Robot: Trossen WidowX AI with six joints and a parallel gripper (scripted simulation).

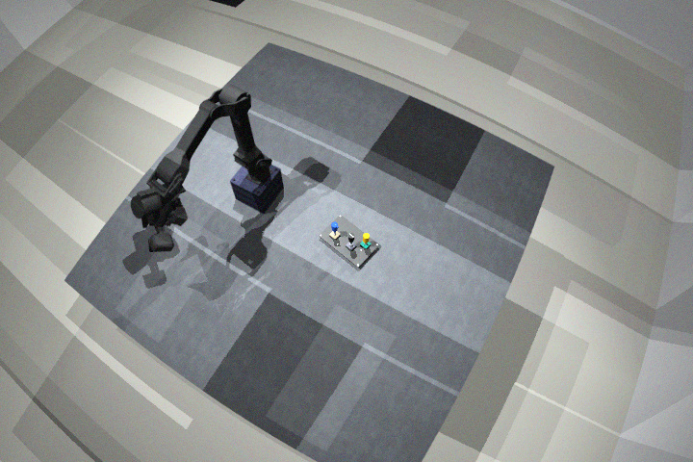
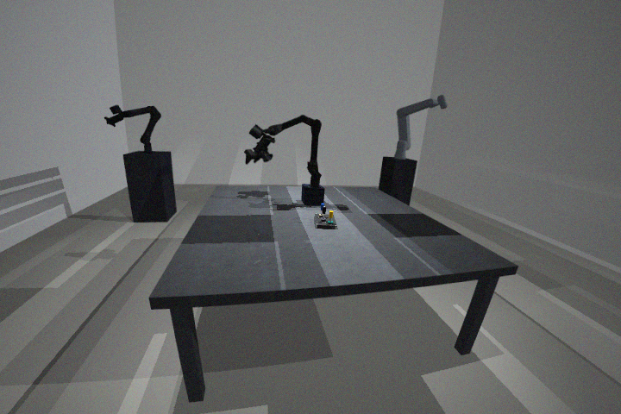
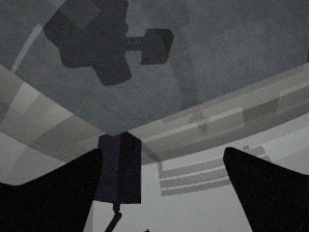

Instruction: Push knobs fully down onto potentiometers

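The circuit board (image 1: 350,228) (image 2: 324,226) stands on the table in front of the arm's base. A blue knob (image 1: 334,225) (image 2: 323,205) stands above a beige potentiometer (image 1: 334,235). A black knob (image 1: 351,238) (image 2: 323,210) stands over a grey potentiometer (image 1: 350,246). A yellow knob (image 1: 366,237) (image 2: 330,214) stands over a teal potentiometer (image 1: 365,244). The views are too small to tell exactly how far down each knob sits. My gripper (image 1: 168,229) (image 2: 258,158) (image 3: 165,156) is open and empty, raised above the table far to the board's left in the top view. The wrist view does not show the board.
The arm's dark blue base block (image 1: 257,188) (image 2: 312,194) stands close to the board. Two other arms stand on dark pedestals (image 2: 150,187) (image 2: 397,178) (image 3: 118,169) beyond the table; the wrist view shows one pedestal. The arm's shadow (image 3: 92,43) falls on the table.
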